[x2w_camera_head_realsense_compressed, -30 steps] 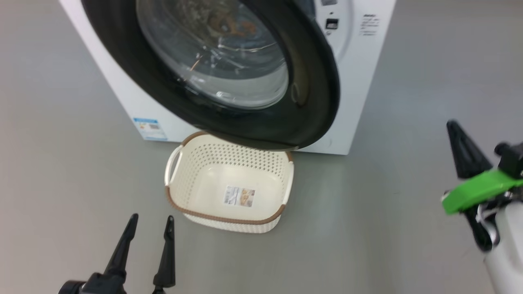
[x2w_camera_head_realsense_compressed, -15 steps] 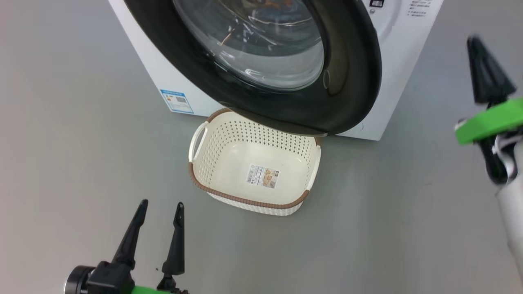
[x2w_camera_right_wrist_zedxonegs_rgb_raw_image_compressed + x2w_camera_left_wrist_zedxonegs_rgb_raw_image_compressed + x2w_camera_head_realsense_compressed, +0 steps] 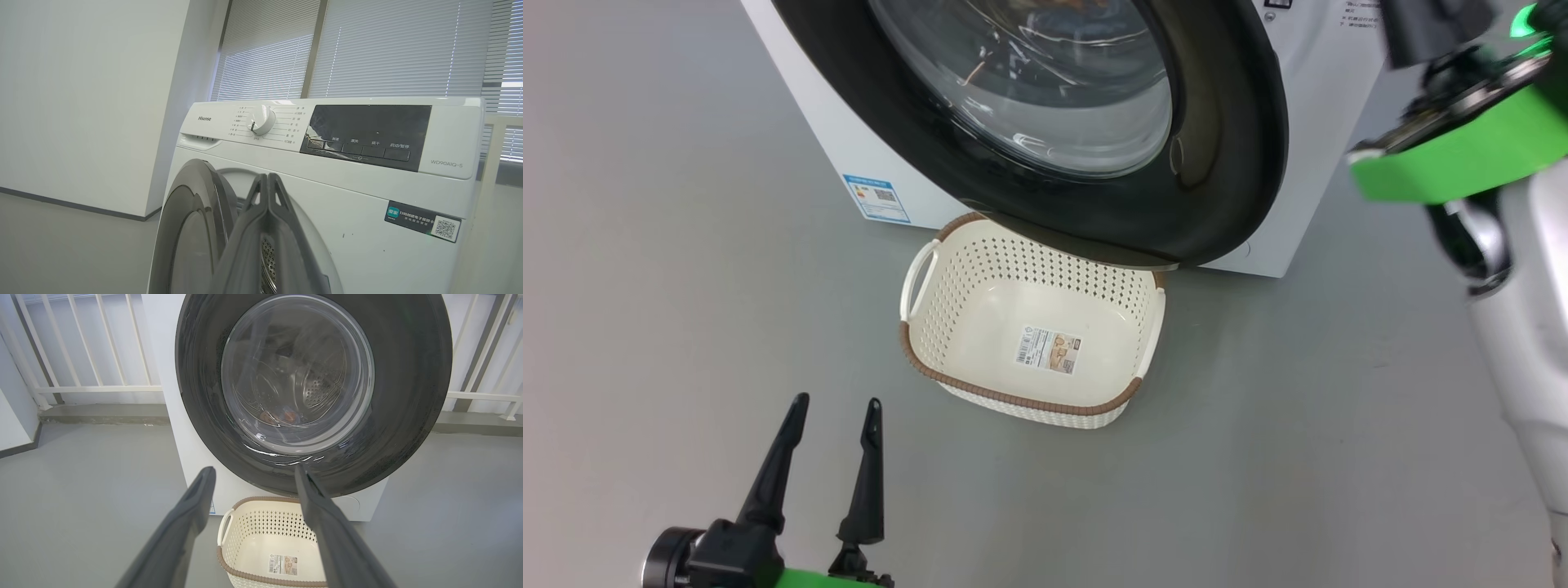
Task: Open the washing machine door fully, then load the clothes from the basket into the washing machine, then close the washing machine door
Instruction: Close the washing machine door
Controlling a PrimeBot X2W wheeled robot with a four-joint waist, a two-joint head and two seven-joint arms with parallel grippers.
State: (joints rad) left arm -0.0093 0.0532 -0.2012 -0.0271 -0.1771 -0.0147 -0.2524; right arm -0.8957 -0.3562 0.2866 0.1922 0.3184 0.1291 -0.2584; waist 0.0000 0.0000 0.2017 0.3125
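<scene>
We hold our left gripper [image 3: 837,403] low at the left, its two dark fingers [image 3: 776,465] spread wide, pointing up and gripping nothing. Our right gripper [image 3: 267,179] sits high at the right, its fingers pressed together tip to tip, carried on a pale forearm [image 3: 1523,343] behind a green wrist band [image 3: 1454,171].

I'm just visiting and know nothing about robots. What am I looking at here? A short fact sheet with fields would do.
Appliance: white washing machine on a grey floor
Container: basket on the floor, empty except a paper label
Door: washing machine door partly open, overhanging the basket's far rim
Laundry: clothes glimpsed through the door glass, orange-brown print
Left arm: left gripper open, empty, low before the basket
Right arm: right gripper shut, empty, raised toward the machine's front
</scene>
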